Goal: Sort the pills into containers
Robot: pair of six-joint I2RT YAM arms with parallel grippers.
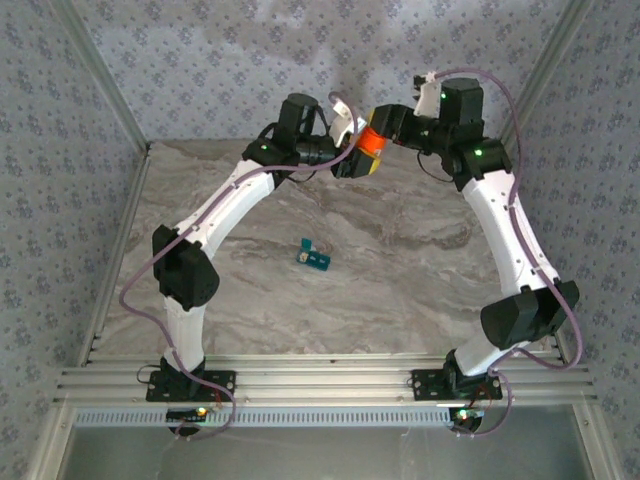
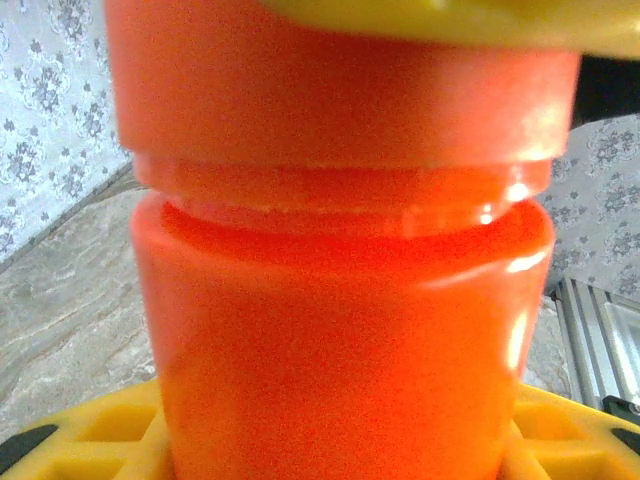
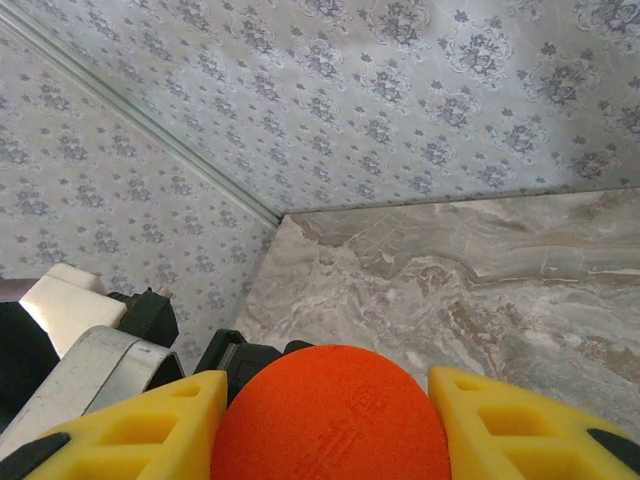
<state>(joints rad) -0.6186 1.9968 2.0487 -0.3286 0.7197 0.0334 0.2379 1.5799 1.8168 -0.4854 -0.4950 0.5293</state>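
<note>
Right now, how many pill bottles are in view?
1: the orange bottle, held at the far side, its body in the left gripper and its cap end in the right gripper. The teal containers on the table are too small to hide another.

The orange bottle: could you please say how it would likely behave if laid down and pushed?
Round-bodied, the orange bottle would probably roll on its side. Its glossy plastic may slip against the yellow fingers. It looks rigid, so unlikely to deform.
</note>
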